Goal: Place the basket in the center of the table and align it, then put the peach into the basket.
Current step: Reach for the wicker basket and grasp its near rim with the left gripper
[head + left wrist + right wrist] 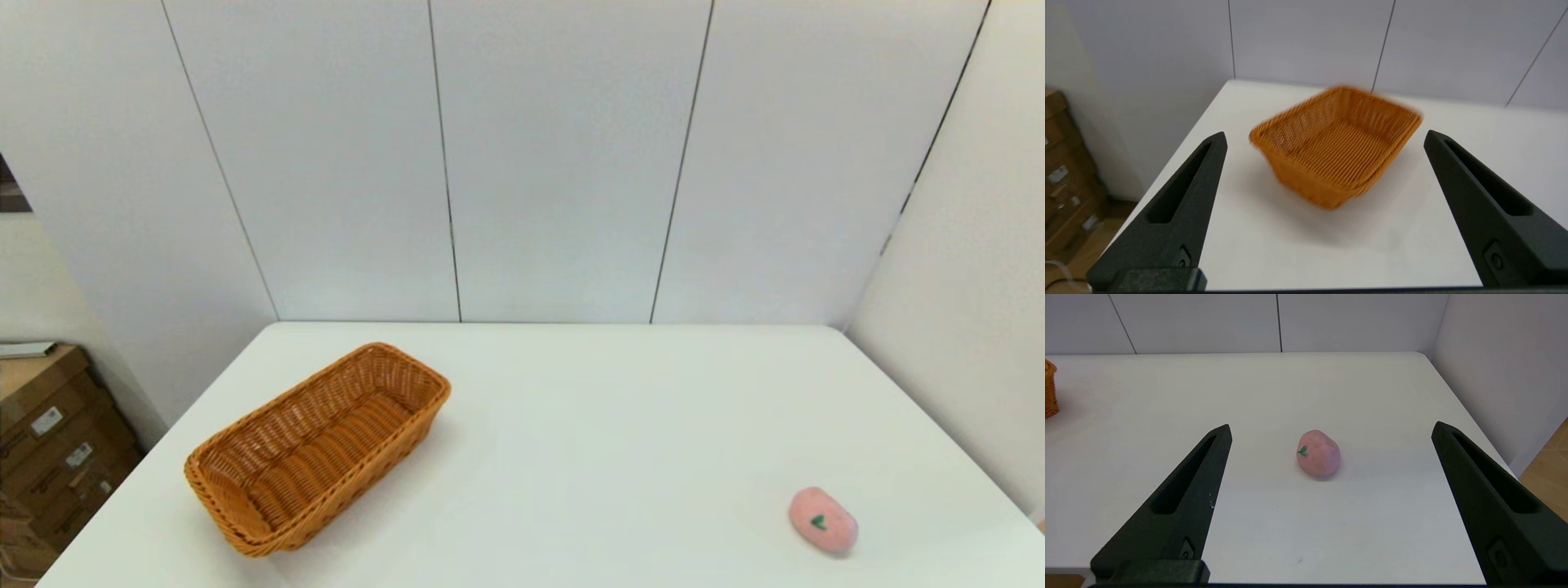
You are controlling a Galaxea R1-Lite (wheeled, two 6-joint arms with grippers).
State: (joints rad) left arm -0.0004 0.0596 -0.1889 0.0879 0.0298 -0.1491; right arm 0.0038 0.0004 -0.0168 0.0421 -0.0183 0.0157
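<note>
The orange-brown wicker basket (318,449) lies at an angle on the left half of the white table (612,425), empty. The left wrist view shows the basket (1337,143) ahead of my left gripper (1325,136), which is open, well short of it and touching nothing. The pale pink peach (823,520) with a green mark rests near the table's front right. In the right wrist view the peach (1318,453) sits on the table ahead of my open right gripper (1331,430), apart from both fingers. Neither arm shows in the head view.
Cardboard boxes (49,441) stand on the floor left of the table. White wall panels (555,163) close the back and the right side. One end of the basket (1050,390) peeks into the right wrist view.
</note>
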